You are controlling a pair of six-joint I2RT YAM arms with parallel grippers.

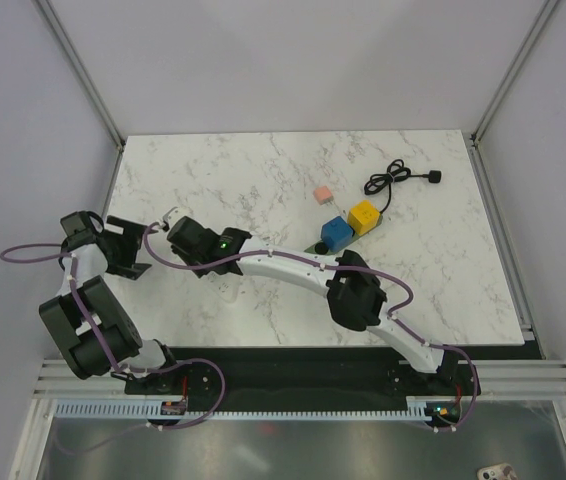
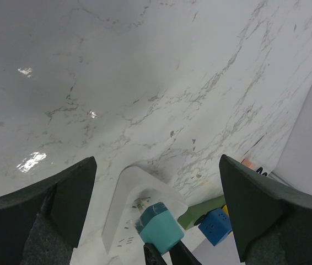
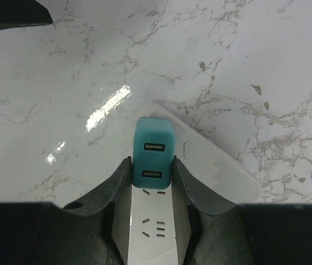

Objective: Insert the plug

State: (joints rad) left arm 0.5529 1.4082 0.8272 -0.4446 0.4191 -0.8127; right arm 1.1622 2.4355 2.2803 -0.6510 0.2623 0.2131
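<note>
Right pincer (image 3: 151, 165) clamps the teal 2-port USB plug (image 3: 152, 144) atop the white plastic power strip (image 3: 216, 165). Left pincer (image 2: 157, 160) hangs wide open.

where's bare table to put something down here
Bare marble: the far left stretch, beyond the left hand and right hand, left of the pink cube; the right side, between right arm and table edge. Crowded: yellow cube, blue cube and black cable beside the pink one; the right hand's charger by the left hand.
</note>
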